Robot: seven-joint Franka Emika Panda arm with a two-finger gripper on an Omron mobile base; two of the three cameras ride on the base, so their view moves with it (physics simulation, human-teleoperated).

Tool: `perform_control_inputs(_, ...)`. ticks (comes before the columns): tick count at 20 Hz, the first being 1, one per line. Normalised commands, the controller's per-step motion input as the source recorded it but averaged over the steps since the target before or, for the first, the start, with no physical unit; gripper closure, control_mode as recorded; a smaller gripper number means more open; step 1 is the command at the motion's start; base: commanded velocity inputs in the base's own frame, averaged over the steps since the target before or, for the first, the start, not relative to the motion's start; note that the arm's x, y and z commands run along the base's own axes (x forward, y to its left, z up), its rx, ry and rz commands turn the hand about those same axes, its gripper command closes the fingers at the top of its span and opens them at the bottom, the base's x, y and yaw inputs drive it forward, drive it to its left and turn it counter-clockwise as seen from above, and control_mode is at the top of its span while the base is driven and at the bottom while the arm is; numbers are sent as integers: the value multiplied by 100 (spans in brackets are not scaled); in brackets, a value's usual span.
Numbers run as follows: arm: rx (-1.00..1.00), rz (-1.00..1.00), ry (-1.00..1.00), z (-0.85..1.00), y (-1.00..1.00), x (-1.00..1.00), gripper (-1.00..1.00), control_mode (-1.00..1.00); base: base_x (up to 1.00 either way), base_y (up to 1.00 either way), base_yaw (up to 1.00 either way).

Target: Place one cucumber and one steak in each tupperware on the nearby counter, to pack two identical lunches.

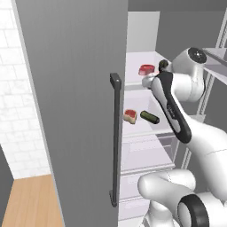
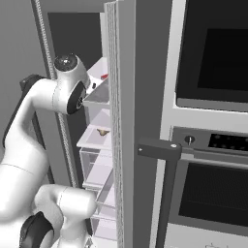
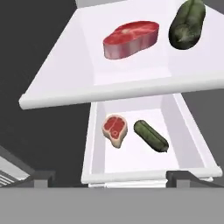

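Note:
In the hand view, a plain red steak [image 3: 130,39] and a dark-green cucumber [image 3: 187,24] lie side by side on the fridge's upper white shelf [image 3: 65,94]. On the shelf below lie a steak with a pale fat rim [image 3: 115,129] and a second cucumber [image 3: 151,136]. My gripper [image 3: 112,178] is open, with its fingertips [image 3: 43,178] wide apart and nothing between them, in front of the shelves. The left base view shows the upper steak [image 1: 146,69], the lower steak [image 1: 130,115] and the lower cucumber [image 1: 150,117]. The tupperware and the counter are out of view.
The open grey fridge door [image 1: 75,111] with its dark vertical handle [image 1: 115,137] stands to the left of my arm. Clear drawers [image 1: 146,155] sit under the shelves. A built-in oven [image 2: 213,53] is to the right of the fridge.

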Motion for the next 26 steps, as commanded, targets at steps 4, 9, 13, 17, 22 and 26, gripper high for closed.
perform_control_inputs(4,15,-15,-7,93,-9,23,-100,-100,0,0,0)
perform_control_inputs(9,10,-15,4,44,-56,73,-100,-100,0,0,0)
perform_control_inputs(13,0,-7,3,-4,-28,28,-100,-100,0,0,0)
perform_control_inputs(17,-2,0,0,-22,16,46,-100,-100,0,0,0)
perform_control_inputs(22,0,0,0,-19,25,61,-100,-100,0,0,0)
perform_control_inputs(26,0,0,7,0,19,60,-100,-100,0,0,0)
